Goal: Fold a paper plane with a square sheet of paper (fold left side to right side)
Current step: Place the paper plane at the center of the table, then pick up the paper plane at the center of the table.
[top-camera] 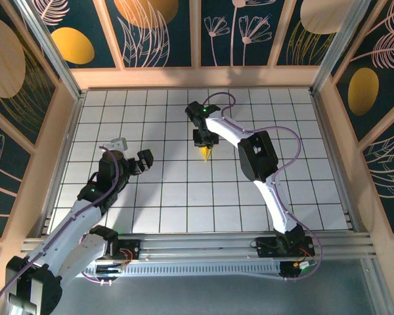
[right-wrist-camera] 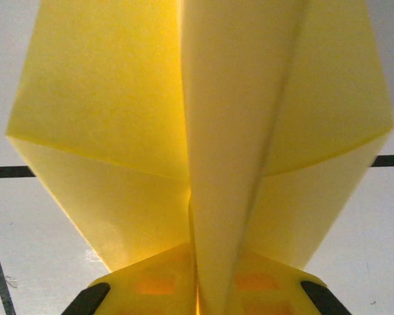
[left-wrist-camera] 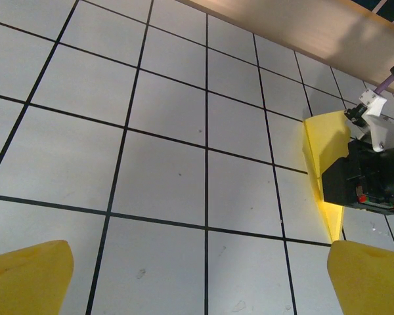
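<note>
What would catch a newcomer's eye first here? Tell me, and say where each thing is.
The bright yellow paper plane stands out mid-table, its nose pointing toward the arms' bases across the white grid table. The right fingers pinch its central fold. The left fingers hang wide open off to the left, apart from it.

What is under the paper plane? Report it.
The white gridded table shows around the paper plane; tiles beneath its wings are covered. The right gripper pinches its centre fold.
</note>
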You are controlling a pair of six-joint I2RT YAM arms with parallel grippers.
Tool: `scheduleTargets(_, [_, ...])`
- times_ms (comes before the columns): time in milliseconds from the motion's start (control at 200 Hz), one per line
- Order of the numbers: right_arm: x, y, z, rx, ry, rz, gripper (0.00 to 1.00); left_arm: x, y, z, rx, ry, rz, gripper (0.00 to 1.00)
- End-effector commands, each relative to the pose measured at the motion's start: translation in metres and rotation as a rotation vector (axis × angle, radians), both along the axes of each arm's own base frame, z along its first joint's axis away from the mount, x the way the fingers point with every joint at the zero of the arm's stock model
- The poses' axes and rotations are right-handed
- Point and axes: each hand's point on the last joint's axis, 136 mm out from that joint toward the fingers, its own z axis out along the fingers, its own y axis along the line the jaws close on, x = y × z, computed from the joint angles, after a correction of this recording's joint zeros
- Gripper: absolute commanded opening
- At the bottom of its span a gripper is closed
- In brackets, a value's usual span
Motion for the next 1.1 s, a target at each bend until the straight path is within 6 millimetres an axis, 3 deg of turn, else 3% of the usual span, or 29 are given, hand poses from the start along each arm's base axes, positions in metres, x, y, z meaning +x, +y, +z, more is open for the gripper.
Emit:
scheduleTargets(0, [-0.005, -0.001, -0.005, -0.022, 0.027, 0.022, 0.16, -0.002, -0.001, -0.005, 0.009, 0.012, -0.014, 0.99])
scheduleTargets(375, [-0.005, -0.001, 0.002, -0.041, 0.012, 0.035, 0.33, -0.001, 0.003, -0.003, 0.023, 0.009, 0.003, 0.99])
scheduleTargets(716, [-0.006, 0.007, 0.028, -0.017, -0.033, 0.066, 0.34, 0.004, 0.003, 0.004, 0.020, 0.016, 0.018, 0.99])
scheduleTargets(1096, [-0.011, 0.008, 0.040, -0.026, -0.048, 0.087, 0.38, 0.005, 0.004, 0.007, 0.018, 0.022, 0.025, 0.99])
